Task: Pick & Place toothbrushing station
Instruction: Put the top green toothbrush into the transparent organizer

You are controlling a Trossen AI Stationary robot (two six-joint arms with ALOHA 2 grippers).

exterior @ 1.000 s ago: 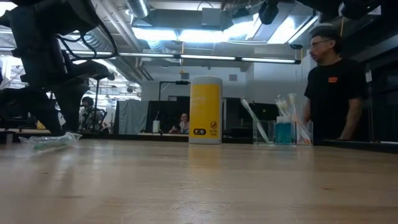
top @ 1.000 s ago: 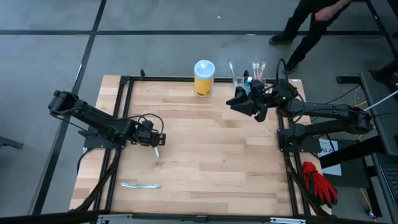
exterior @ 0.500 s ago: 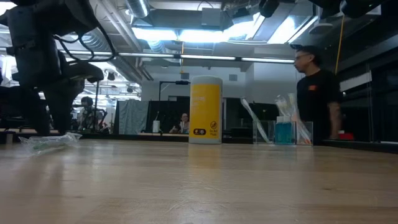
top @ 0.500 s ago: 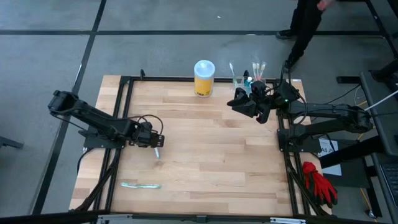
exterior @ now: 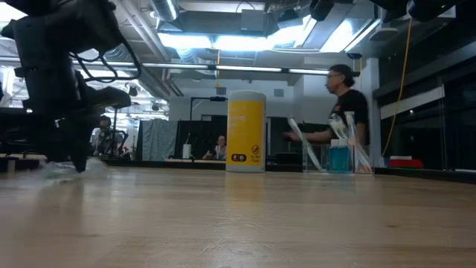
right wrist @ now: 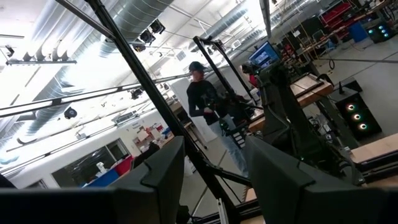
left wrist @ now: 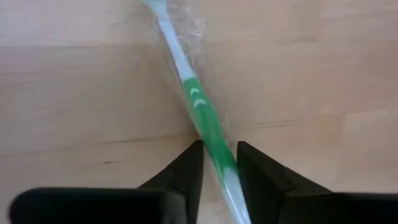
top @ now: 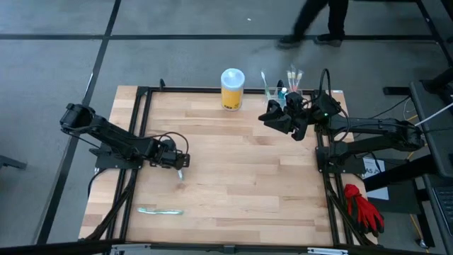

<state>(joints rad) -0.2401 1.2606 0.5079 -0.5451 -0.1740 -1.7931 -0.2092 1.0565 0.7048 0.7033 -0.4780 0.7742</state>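
The toothbrushing station, a clear low holder with several brushes standing in it, sits at the table's far edge, right of the yellow canister; it also shows in the low view. My right gripper is open and hangs raised just in front of the station; its wrist view shows only the room. My left gripper is down at the table's left, closing around a green-and-white toothbrush in a clear wrapper. My left gripper has the wrapped toothbrush's green handle part between its two fingers, not yet pinched. The fingers come from above, pointing down, and lie across the brush. The toothbrush lies flat on the table.
A second wrapped item lies near the table's front left. The yellow canister stands upright at the far edge. A person walks on the floor beyond the far edge. Bare wood lies between the two arms.
My left gripper has gone down onto the wrapped toothbrush, and in the low view it now stands in front of the wrapper. The person beyond the table has walked toward the left.
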